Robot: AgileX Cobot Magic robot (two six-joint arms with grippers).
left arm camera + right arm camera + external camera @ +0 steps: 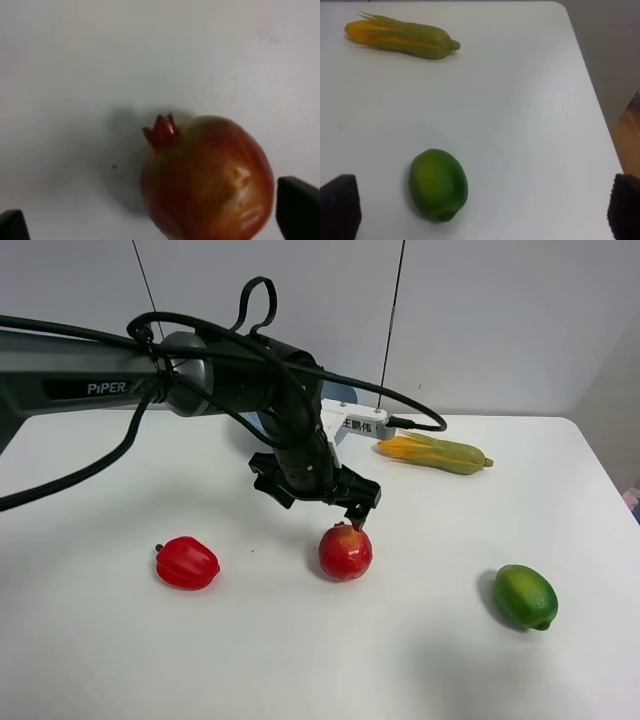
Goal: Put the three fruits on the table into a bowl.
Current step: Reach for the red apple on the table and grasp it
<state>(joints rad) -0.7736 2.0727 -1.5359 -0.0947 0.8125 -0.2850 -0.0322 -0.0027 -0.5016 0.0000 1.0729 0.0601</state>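
A round red pomegranate (345, 552) with a small crown rests on the white table (110, 660) at the centre. My left gripper (314, 500) hangs just above it, jaws wide open; in the left wrist view the pomegranate (207, 180) lies between the two dark fingertips (298, 209), nearer one of them, and neither touches it. A glossy green lime (526, 596) sits at the right front. The right wrist view shows my right gripper (482, 207) open short of the lime (438, 184), apart from it. The light-blue bowl (343, 393) shows only as a sliver behind the left arm.
A shiny red bell pepper (187, 562) lies left of the pomegranate. A yellow corn cob with green husk (432, 452) lies at the back right, also seen from the right wrist as the corn cob (400, 36). The table edge (592, 90) runs well away to the lime's right.
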